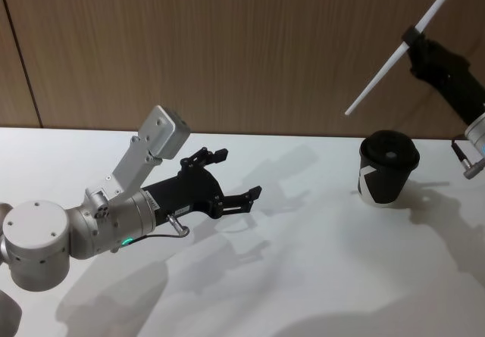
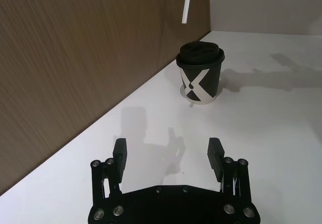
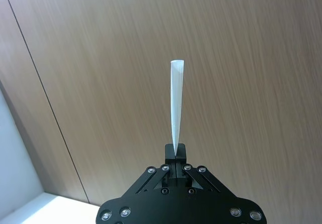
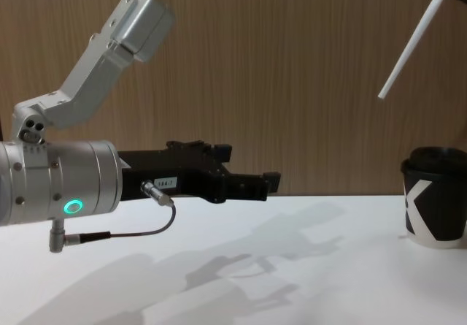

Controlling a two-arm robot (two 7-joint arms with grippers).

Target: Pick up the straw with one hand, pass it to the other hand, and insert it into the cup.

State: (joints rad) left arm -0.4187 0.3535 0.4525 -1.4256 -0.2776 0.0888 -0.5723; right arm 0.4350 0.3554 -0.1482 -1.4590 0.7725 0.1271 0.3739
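Right gripper [image 1: 413, 35] pinches straw [image 1: 379, 75] above lidded cup [image 1: 388, 169]; left gripper [image 1: 239, 173] spread.

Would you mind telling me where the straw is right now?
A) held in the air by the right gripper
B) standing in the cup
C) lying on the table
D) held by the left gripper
A: the right gripper is shut on the straw, slanted in the air higher than the cup; the left gripper hangs open.

Scene is brightly and evenly lit from above. Soft, overlapping shadows are cast on the white bench [image 1: 303, 291] by the left gripper [image 1: 238, 173] and the cup [image 1: 388, 170]. Bench is slightly washed out. In the right wrist view the straw [image 3: 175, 103] is rendered soft.
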